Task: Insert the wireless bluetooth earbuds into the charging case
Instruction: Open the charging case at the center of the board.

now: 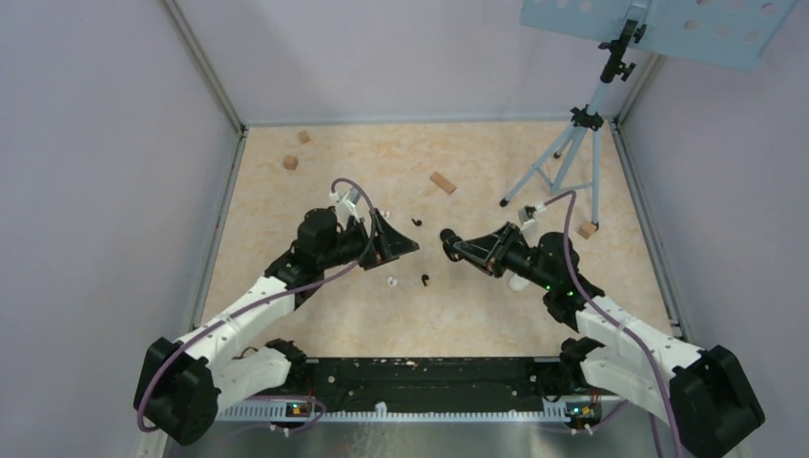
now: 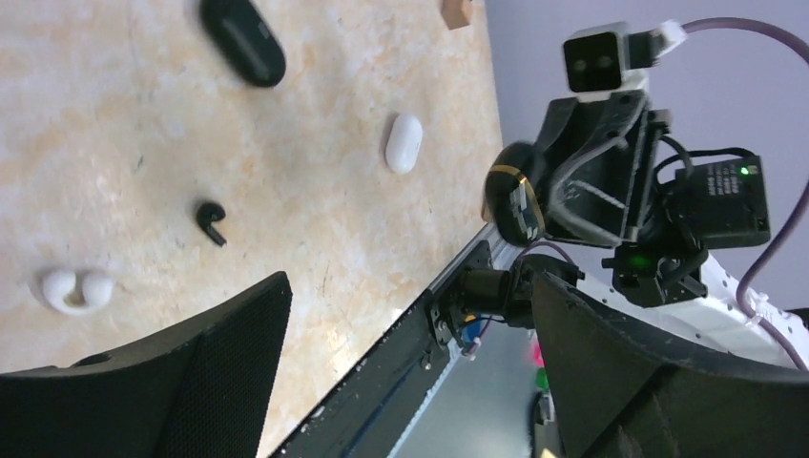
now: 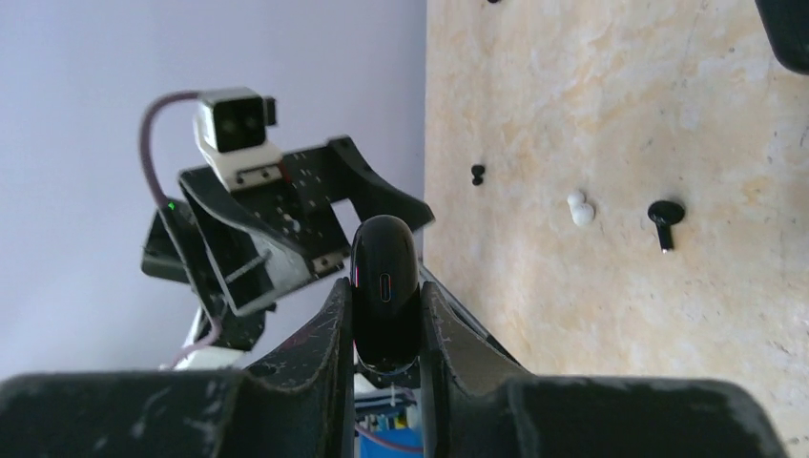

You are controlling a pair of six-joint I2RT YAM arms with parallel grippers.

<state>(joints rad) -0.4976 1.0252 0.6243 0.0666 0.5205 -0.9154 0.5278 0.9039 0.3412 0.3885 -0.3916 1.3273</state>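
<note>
Lilac walls box in a beige desk (image 1: 496,324). Aloft, the right jaws pinch a glossy black charging case (image 3: 383,286); the left jaws stand spread, empty. Loose earbuds (image 1: 425,280) lie mid-desk. That rounded shell could squirt free if the pinch shifts during insertion.

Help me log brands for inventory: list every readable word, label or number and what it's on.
No text can be read anywhere.
The black case in the right gripper shows only a small oval mark, no lettering.
The white case looks blank at this size.
</note>
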